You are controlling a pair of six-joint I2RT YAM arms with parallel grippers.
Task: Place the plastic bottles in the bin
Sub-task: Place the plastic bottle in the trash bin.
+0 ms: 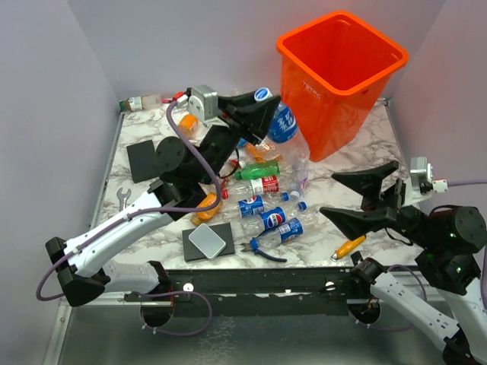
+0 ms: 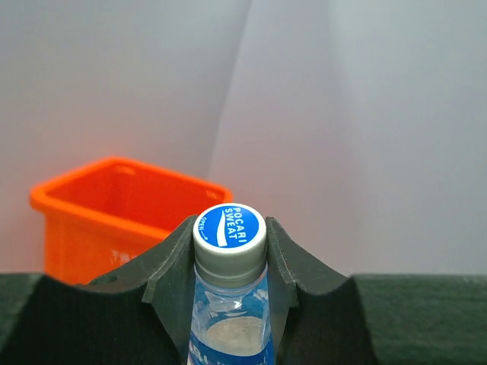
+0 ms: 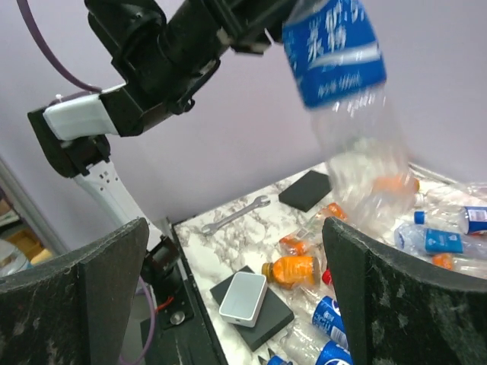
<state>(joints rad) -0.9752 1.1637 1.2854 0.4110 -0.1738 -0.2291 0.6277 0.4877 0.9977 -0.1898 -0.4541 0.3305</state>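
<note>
**Left claw holds a bottle beside the bin; right claw stands wide open**

The left gripper [image 1: 259, 106] is clamped on the neck of a clear, blue-labelled bottle [image 1: 283, 124], just under its blue-and-white cap. The bottle hangs tilted, with its lower end over the pile of bottles [image 1: 266, 207] in the middle of the table [image 1: 319, 243]. Its label sits just beside the left wall of the orange bin [image 1: 323, 114]; I cannot tell whether they touch. The bin stands at the far right of the table, its mouth open, with nothing over its rim.

The right gripper [image 1: 364, 199] holds nothing, its jaws spread wide, and hovers near the right edge of the table. Bare marble lies between it and the pile. An orange-handled screwdriver [image 1: 348, 247] and blue-handled pliers [image 1: 262, 247] lie close to the near edge. A wrench [image 1: 124, 199] lies by the left edge.
</note>
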